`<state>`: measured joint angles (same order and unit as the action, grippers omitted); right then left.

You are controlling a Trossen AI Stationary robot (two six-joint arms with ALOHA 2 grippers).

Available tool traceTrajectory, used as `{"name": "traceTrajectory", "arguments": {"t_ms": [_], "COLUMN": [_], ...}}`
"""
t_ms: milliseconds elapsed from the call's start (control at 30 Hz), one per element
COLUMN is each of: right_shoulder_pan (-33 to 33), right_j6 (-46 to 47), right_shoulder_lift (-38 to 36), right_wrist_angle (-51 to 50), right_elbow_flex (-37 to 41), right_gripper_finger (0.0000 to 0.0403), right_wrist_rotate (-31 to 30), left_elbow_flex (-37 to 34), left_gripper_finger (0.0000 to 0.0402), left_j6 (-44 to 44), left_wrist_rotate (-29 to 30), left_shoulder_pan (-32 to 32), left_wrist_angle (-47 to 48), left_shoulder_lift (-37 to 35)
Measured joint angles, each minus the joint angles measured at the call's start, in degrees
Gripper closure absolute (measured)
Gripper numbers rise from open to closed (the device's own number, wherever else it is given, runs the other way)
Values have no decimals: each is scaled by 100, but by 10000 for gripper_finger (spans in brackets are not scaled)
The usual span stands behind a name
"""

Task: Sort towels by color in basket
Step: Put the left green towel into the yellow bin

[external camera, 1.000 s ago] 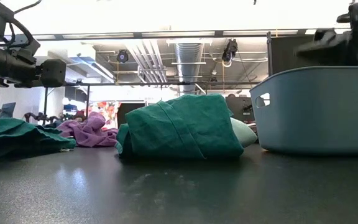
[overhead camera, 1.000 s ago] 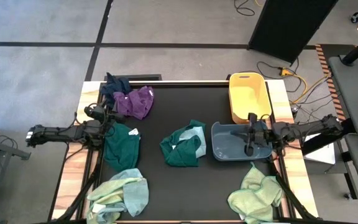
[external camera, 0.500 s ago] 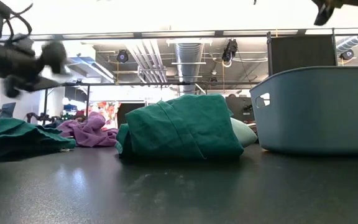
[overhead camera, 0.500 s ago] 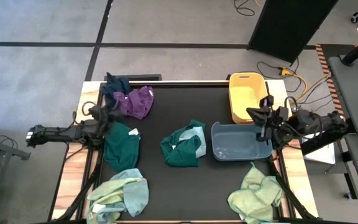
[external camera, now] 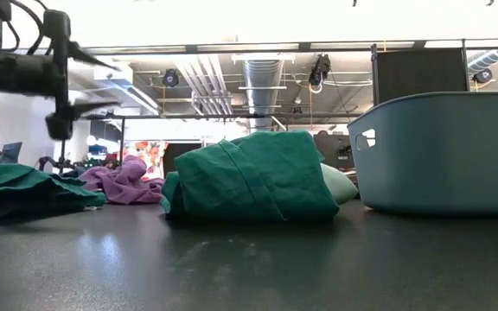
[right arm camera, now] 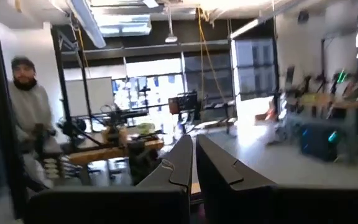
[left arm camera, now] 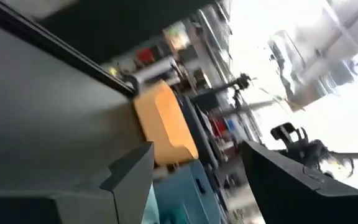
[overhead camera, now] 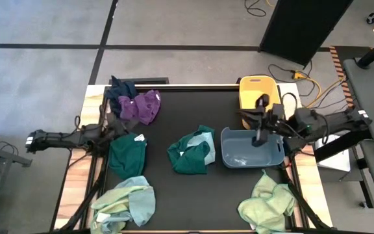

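Black tabletop holds scattered towels; left gripper fingers spread empty, right gripper fingers closed empty

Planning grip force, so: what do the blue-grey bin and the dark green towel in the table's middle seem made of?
The blue-grey rectangular bin looks like moulded plastic, matte: smooth rigid walls, a cut-out handle slot. The dark green crumpled towel looks like soft woven cloth, matte: it lies in folds and creases.
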<state>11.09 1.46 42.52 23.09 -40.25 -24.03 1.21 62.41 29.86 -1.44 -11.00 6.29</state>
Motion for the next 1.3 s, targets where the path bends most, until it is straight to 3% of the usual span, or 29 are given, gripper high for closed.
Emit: {"name": "traceTrajectory", "arguments": {"t_ms": [100, 200, 267, 433, 600, 733, 967, 1167, 1300], "right_shoulder_pan": [1, -2, -27, -28, -24, -24, 98, 181, 181], "right_j6": [1519, 2473, 2229, 303, -37, -66, 28, 422, 449], "right_shoulder_lift": [391, 682, 882, 1044, 1005, 1007, 1003, 1005, 1005], "right_wrist_angle": [-32, -6, 0, -320, -2239, -3594, -4316, -4553, -4555], "right_elbow_flex": [-383, -681, -911, -1464, -2136, -2426, -2485, -2485, -2485], "right_gripper_finger": [390, 390, 390, 390, 390, 390, 376, 306, 266], "right_wrist_rotate": [25, 19, 23, -7, 29, 49, 314, 863, 1104], "left_elbow_flex": [91, 563, 1039, 2513, 3892, 4613, 4942, 4553, 4149], "left_gripper_finger": [171, 171, 171, 171, 171, 171, 145, 98, 91], "left_j6": [-537, -712, -827, -438, 497, 896, 954, 998, 1049], "left_wrist_rotate": [-960, -1634, -1813, -2044, -2671, -3343, -3741, -3834, -3715], "left_shoulder_pan": [-6, -15, -13, -43, -46, -122, -376, -465, -463], "left_wrist_angle": [-676, 27, 1032, 4139, 6707, 7835, 8040, 7537, 7301], "left_shoulder_lift": [199, 591, 954, 2122, 3385, 4333, 5659, 6429, 6876]}}
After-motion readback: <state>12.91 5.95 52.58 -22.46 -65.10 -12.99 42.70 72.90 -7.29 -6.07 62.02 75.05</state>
